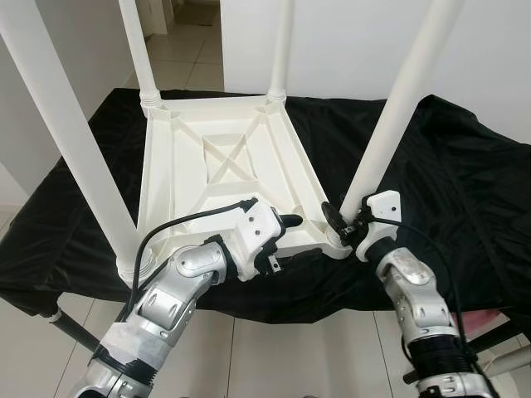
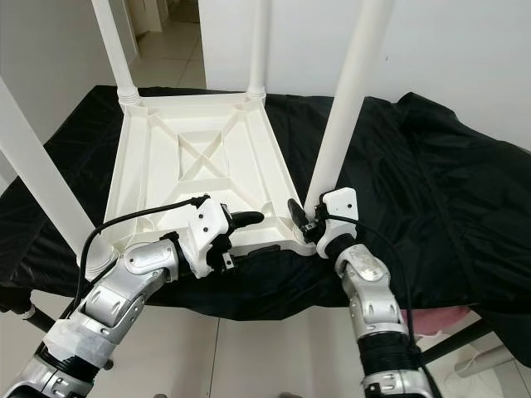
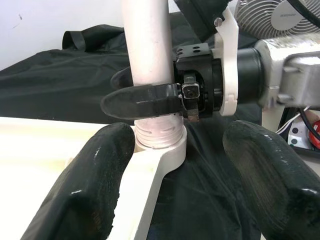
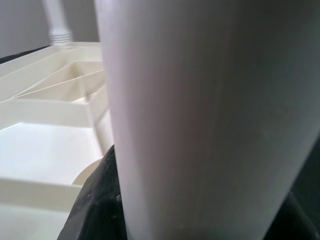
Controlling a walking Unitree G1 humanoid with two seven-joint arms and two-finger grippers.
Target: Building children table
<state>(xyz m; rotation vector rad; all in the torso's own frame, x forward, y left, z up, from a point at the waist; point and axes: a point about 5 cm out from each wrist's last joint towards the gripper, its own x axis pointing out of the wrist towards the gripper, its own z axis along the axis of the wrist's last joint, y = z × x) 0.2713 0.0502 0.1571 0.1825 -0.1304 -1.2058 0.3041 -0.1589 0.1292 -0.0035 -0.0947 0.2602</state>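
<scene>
The upturned white table (image 1: 220, 157) lies on the black cloth (image 1: 465, 182), my right gripper (image 1: 344, 222) clenched around the near right leg (image 1: 390, 124) just above its socket, my left gripper (image 1: 282, 236) spread wide at the table's near edge beside that leg.

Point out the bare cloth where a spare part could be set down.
Free: black cloth right of the upturned table, out to its far edge. Crowded: near corner, where right gripper clamps a leg and left gripper hovers.
</scene>
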